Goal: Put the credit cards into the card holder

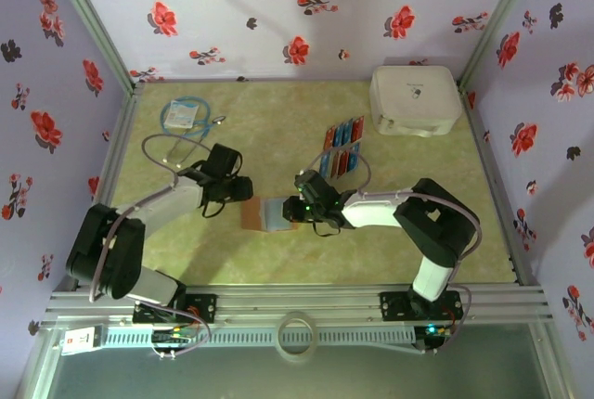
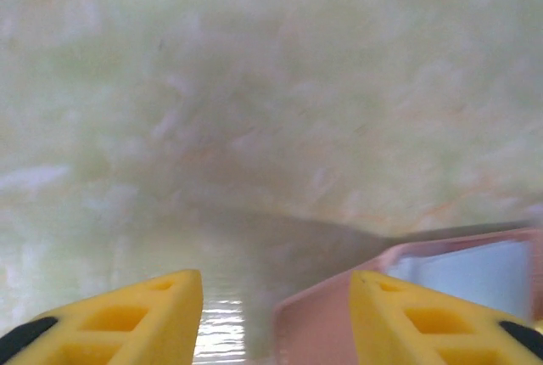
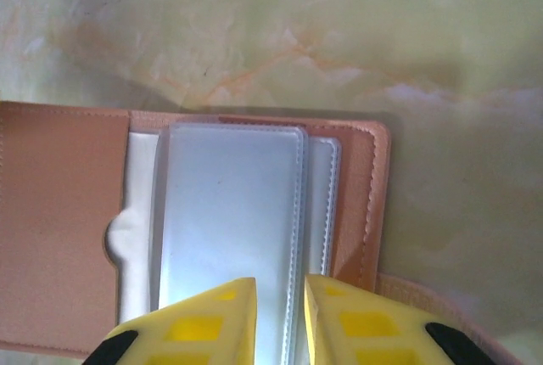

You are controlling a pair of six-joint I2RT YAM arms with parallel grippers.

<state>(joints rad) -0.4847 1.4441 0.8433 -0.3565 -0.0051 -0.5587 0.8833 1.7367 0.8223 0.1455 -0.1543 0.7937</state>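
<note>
We are seeing the card holder [image 1: 260, 215] lying open near the middle of the bench, pockets up, its long axis running left to right. The left claw [image 2: 276, 278] is standing spread at its left end. The right claw [image 3: 280, 282] is hovering nearly pressed together over the clear pockets; whether it is pinching one, we cannot tell. The cards [image 1: 342, 147] are lying toward the far right corner.

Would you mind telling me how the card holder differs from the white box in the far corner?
The card holder is reddish-brown, the white box white. The holder is smaller than the box. The holder lies open showing clear pockets; the box looks shut. Both rest on the table.
</note>
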